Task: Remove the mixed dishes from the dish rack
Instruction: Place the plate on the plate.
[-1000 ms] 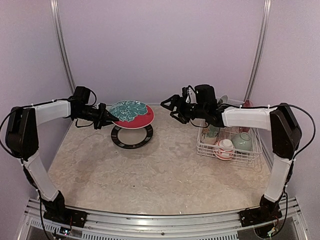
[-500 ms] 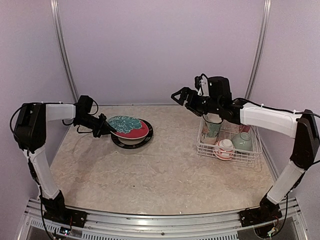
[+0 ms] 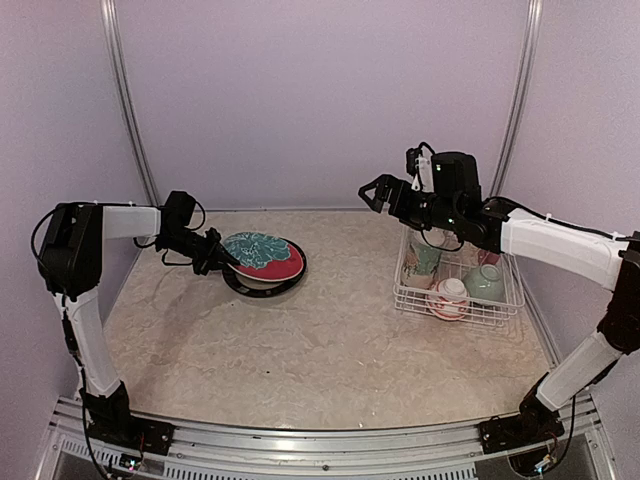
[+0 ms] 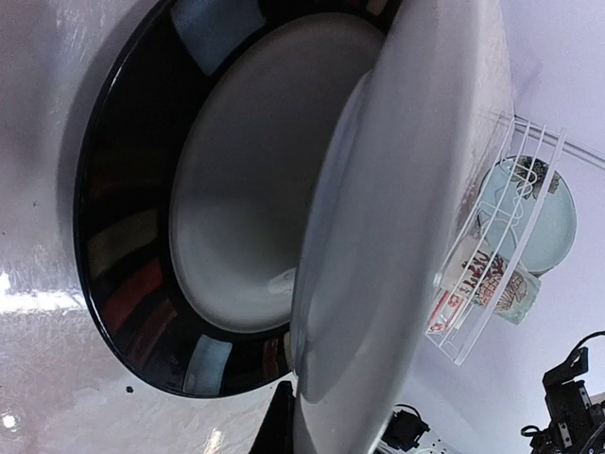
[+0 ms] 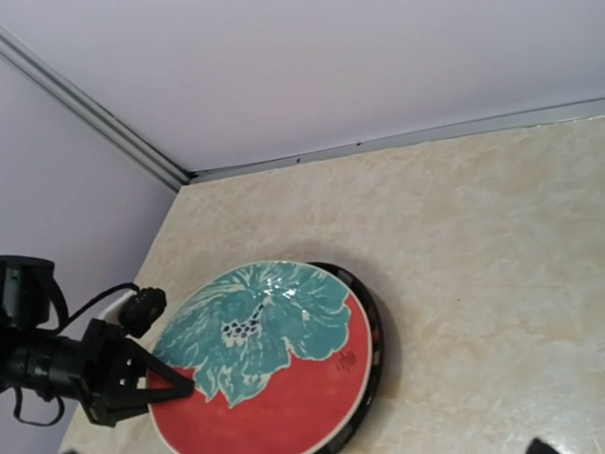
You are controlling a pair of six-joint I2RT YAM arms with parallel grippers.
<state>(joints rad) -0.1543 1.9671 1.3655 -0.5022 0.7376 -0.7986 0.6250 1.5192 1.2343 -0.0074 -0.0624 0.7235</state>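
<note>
The red-and-teal floral plate (image 3: 264, 253) (image 5: 269, 374) rests tilted on a black-rimmed plate (image 3: 293, 276) (image 4: 123, 236) at the table's back left. My left gripper (image 3: 221, 260) is shut on the floral plate's left edge; the left wrist view shows its white underside (image 4: 397, 227) and one dark finger (image 4: 278, 426). The white wire dish rack (image 3: 408, 296) (image 4: 473, 331) stands at the right, holding a patterned mug (image 3: 424, 260), a white-pink bowl (image 3: 449, 297) and a mint bowl (image 3: 486, 283). My right gripper (image 3: 372, 192) hangs open and empty above the rack's back-left corner.
A light teal plate (image 4: 544, 222) stands in the back of the rack behind the mug (image 4: 484, 284). Lavender walls with metal corner posts (image 3: 128, 100) close in the back and sides. The rack sits close to the right wall.
My left gripper has lowered the floral plate from above the black-rimmed plate down onto it. The right arm has swung right and up over the rack, its jaws spreading wider.
</note>
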